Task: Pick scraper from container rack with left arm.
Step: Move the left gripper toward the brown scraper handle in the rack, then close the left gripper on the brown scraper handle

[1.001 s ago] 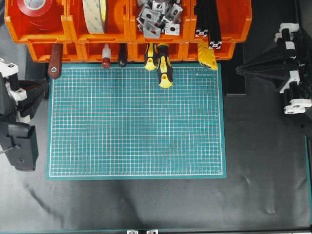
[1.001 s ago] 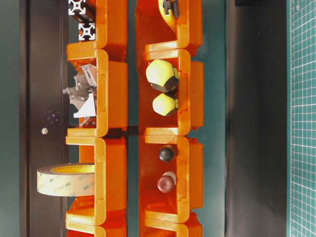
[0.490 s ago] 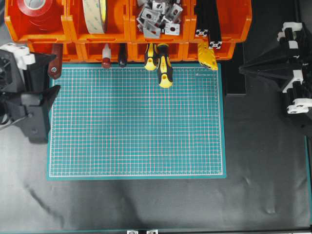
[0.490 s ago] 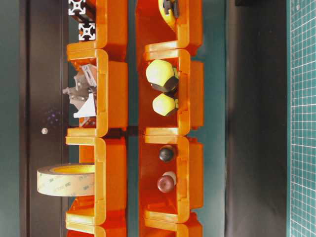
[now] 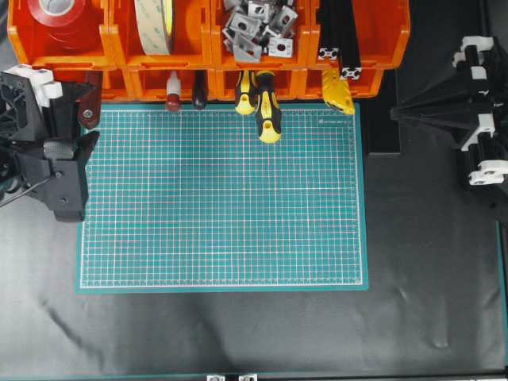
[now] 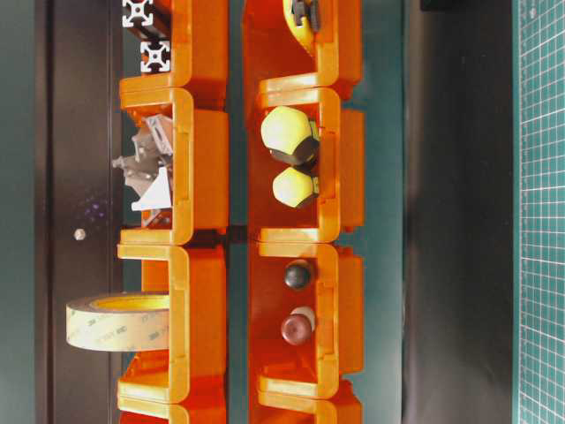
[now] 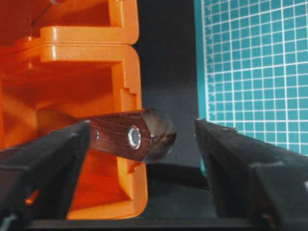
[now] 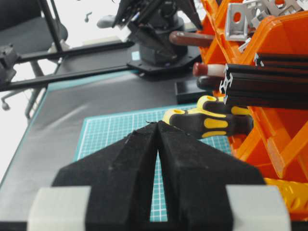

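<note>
While the left claw [image 7: 139,144] gapes wide, the scraper [image 7: 132,134] shows its reddish-brown, metal-ringed handle end

You're looking at 2 robot arms: left end effector [image 5: 83,119] at one side, right end effector [image 5: 394,116] at the other. The container rack [image 5: 111,48] shows you 2 tiers; count 4 orange bins across the upper one. Up there you've got 2 tape rolls, 1 red [image 5: 57,14] and 1 cream [image 5: 155,24], 1 heap of metal brackets [image 5: 258,28] too jumbled to count, and 1 bundle of black extrusions [image 5: 340,36]. Below, you've got 1 scraper [image 5: 90,101], 1 red-knobbed tool [image 5: 172,93], 1 black-handled tool [image 5: 198,92], 2 yellow-and-black screwdrivers [image 5: 267,106], and 1 yellow tool [image 5: 337,91]. On the surface, 1 green mat [image 5: 222,198].
</note>
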`<state>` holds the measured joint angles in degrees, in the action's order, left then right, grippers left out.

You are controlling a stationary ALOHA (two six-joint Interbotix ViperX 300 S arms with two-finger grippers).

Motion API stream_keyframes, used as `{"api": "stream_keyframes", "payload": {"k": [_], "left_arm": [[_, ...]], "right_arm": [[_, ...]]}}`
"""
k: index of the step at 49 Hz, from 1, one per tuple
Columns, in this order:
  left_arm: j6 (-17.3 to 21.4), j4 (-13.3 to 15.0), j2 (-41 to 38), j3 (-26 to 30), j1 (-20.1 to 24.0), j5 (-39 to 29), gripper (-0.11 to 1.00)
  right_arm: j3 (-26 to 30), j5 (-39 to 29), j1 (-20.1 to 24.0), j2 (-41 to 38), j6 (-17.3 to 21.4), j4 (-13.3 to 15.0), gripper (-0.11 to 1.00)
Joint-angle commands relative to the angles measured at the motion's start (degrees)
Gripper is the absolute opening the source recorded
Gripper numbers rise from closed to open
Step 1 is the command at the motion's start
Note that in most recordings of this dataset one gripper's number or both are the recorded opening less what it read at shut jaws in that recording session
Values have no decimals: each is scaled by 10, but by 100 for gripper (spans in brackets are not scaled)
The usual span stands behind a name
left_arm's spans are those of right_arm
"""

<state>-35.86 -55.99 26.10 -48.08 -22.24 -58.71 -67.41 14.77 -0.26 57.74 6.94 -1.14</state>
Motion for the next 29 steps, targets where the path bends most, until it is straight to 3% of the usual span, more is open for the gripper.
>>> {"api": "stream_keyframes", "payload": {"k": [1,8,19,29], "left_arm": [[-2,-3,4,5,5,-1,78],[2,-2,5,10,4,-1,39],[1,-1,5,31,-6,-13,38],[2,-1,7,87,-53,-89,34]], "right_arm": [[10,3,0,-3,1,-2,0],[10,3,0,-3,1,-1,0],[10,3,0,-3,1,-2,0],[9,1,0,-4,0,-1,0]]}}
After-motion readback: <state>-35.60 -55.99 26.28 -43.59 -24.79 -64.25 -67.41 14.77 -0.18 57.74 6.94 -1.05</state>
